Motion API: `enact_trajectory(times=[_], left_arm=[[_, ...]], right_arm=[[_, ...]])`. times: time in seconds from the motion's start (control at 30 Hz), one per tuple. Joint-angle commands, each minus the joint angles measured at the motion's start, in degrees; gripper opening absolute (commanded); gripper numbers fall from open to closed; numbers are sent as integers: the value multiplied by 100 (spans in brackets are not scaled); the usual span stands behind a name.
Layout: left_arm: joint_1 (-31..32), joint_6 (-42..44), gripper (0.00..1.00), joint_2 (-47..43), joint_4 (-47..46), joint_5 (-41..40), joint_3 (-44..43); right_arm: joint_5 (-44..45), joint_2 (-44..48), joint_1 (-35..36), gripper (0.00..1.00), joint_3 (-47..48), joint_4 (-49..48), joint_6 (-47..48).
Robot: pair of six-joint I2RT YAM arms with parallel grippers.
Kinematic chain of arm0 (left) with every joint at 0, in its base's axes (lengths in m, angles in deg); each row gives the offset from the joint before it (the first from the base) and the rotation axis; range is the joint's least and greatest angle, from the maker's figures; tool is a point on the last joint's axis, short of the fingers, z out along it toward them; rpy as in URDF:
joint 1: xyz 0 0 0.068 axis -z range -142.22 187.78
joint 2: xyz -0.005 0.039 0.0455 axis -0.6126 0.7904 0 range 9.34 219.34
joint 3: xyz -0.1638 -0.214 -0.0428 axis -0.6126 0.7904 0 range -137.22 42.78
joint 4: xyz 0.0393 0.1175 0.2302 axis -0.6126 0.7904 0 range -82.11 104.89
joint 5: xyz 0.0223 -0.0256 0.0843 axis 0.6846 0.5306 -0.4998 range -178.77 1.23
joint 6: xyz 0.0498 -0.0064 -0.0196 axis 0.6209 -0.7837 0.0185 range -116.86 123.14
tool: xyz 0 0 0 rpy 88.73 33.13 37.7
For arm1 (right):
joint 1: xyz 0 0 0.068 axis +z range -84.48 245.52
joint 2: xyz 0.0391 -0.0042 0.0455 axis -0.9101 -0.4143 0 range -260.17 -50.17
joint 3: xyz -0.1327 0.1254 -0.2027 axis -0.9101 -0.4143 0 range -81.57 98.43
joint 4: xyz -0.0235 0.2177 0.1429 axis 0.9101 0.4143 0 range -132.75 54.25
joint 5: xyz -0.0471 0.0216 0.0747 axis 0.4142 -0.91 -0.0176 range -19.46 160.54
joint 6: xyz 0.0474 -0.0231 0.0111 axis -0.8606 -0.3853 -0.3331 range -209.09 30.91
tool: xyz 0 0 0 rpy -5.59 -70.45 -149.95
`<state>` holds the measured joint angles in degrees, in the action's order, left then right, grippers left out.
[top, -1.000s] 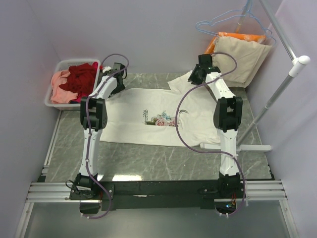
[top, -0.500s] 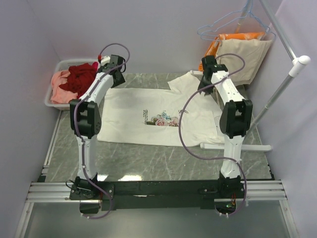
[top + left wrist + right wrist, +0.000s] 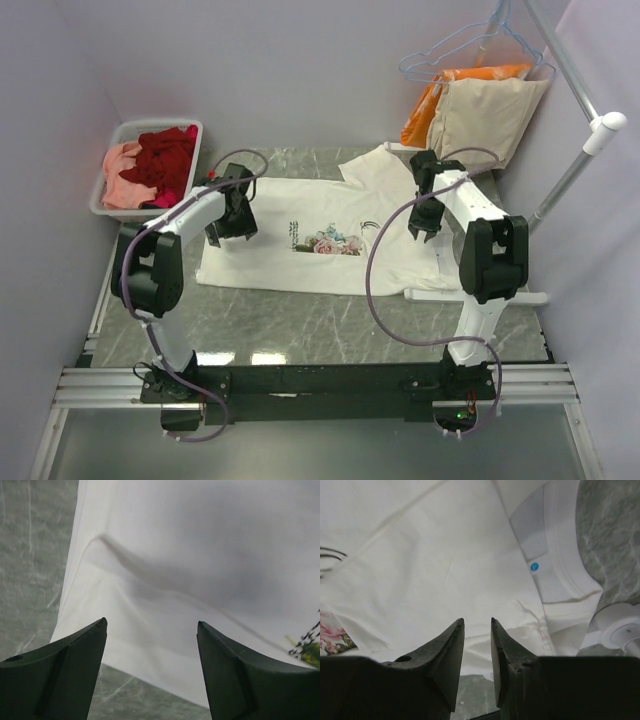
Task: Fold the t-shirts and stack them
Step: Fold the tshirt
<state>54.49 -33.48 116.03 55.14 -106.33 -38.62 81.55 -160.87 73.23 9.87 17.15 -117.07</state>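
1. Locate the white t-shirt (image 3: 300, 255). It lies spread flat on the marble table (image 3: 300, 325), print side up. The rose print (image 3: 330, 242) sits at its middle. All positions below are given relative to this t-shirt.

2. Check the left gripper (image 3: 232, 222). It is over the hem end of the t-shirt, on the side toward the basket. In the left wrist view the left gripper (image 3: 151, 625) has its jaws released and spread wide, with nothing between them. A soft crease (image 3: 150, 572) runs across the cloth below. The fingertips do not touch the fabric.

3. Check the right gripper (image 3: 422, 222). It is over the collar end of the t-shirt. In the right wrist view the right gripper (image 3: 476, 622) has its jaws a narrow gap apart and grasps nothing. The neck label with its blue dot (image 3: 534, 566) lies just beyond the fingers.

4. Note the remaining garments. A white basket (image 3: 108, 207) stands beyond the hem end, on the table's back left corner. It holds a dark red t-shirt (image 3: 165, 160) and a salmon pink t-shirt (image 3: 120, 185), both crumpled.

5. Disregard the beige cloth (image 3: 490, 115) and the orange cloth (image 3: 420, 118), which hang beyond the collar end.
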Motion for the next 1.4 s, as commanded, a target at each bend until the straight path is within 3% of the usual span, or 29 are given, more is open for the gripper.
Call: enact_trajectory(times=[0.0,0.2,0.83,1.37], left_arm=[[8,-29,78,-720,-277,428,676],[87,-187,78,-914,-575,640,1214],[271,-574,77,-483,21,244,1189],[280,-513,77,-193,-49,587,1531]], right_arm=[[-326,470,73,35,-609,-250,4],[-494,321,135,36,-1023,-558,-31],[-494,-716,188,33,-48,-85,-251],[-406,-568,240,32,-1004,-461,-427]])
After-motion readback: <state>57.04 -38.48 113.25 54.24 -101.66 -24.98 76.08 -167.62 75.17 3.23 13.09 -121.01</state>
